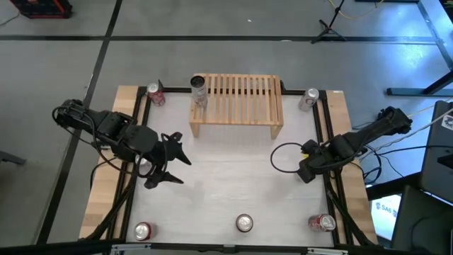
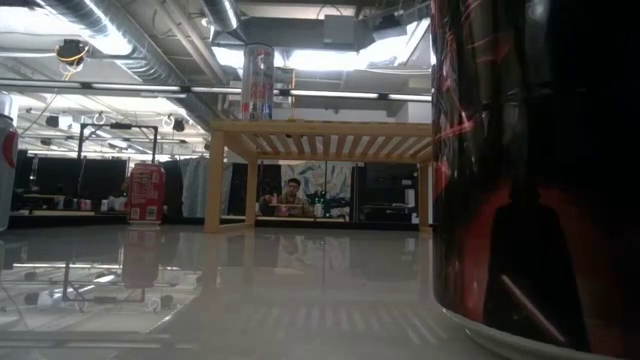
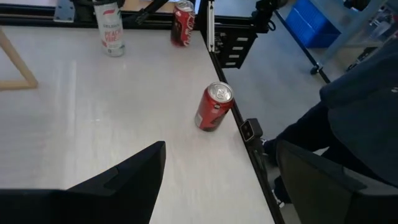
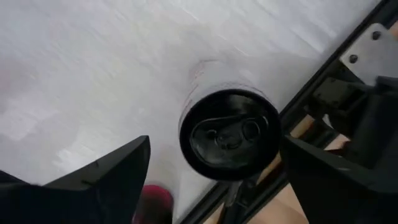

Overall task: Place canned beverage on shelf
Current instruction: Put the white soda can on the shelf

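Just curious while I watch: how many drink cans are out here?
8 cans: one on the shelf, two at back corners, three along the front, one below the right gripper, one under the left arm. Arms may hide more.

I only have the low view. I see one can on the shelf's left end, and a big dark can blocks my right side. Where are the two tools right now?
Observer: The left tool is open and empty. It is in front of the shelf, toward the left side of the table.
Operator: And the right one?
Observer: The right tool is at the table's right edge. It is open, and its wrist view shows a dark-topped can just ahead of its fingers, not clamped.
Operator: Anything hidden behind that dark can?
Observer: Yes, a silver can stands on the table just right of the shelf.
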`<action>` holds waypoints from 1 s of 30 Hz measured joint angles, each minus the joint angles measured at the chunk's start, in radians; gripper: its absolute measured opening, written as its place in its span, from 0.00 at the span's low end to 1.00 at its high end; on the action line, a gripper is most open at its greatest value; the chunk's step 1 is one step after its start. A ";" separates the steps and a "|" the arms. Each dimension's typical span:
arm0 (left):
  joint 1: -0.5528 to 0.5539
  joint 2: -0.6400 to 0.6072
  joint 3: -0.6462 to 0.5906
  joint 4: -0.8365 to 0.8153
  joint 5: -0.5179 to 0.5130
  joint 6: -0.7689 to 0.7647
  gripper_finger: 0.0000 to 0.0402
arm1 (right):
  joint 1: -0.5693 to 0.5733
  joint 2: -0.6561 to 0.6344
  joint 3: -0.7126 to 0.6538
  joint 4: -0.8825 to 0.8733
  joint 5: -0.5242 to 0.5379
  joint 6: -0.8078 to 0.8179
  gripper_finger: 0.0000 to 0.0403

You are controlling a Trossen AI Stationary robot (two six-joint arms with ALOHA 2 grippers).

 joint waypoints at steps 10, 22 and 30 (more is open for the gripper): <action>0.021 0.000 0.000 0.005 -0.004 -0.010 0.74 | 0.000 0.000 -0.121 0.070 0.000 -0.052 0.85; 0.023 0.000 0.000 -0.010 -0.103 -0.007 0.74 | 0.000 -0.001 -0.132 0.153 0.018 -0.304 0.57; 0.022 0.000 0.000 -0.057 -0.140 -0.002 0.74 | -0.025 0.034 -0.026 0.420 0.154 -0.671 0.57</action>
